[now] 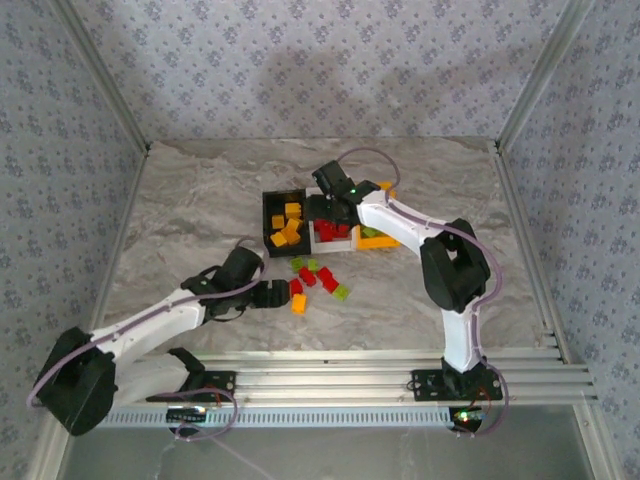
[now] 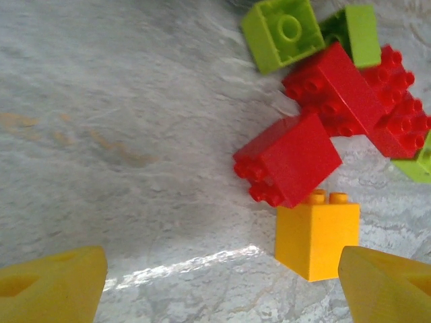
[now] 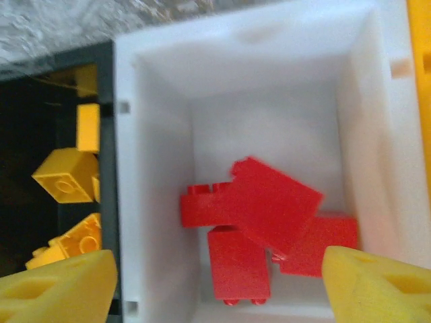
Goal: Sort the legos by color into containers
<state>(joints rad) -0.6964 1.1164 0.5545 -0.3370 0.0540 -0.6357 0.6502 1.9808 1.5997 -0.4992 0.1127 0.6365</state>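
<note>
Loose legos (image 1: 315, 275): a small pile on the table (image 1: 200, 200), just ahead of the left gripper (image 2: 219, 289). Its fingers (image 2: 54, 286) are apart with nothing clamped. The orange-yellow brick (image 2: 316, 234) sits just past the tips, well over toward the finger on the right of the wrist view, not centred. A red brick (image 2: 286, 158) on its side touches it from beyond. More red (image 2: 350, 94) and green bricks (image 2: 283, 32) lie further ahead. My read: it's lined up for the orange-yellow one but needs a sideways shift first, or a tip lands on the brick or drags the red one along.

Right gripper (image 3: 215, 289): fingers spread and empty, hanging over the white bin (image 3: 155, 168), with red bricks (image 3: 262, 229) piled on the bin floor below. The black bin (image 3: 27, 121) to its left holds orange-yellow bricks (image 3: 64, 176). The orange-yellow bin (image 3: 421, 67) is on its right. Sorting looks partly done. The bin walls would sit close to both tips on any descent.
</note>
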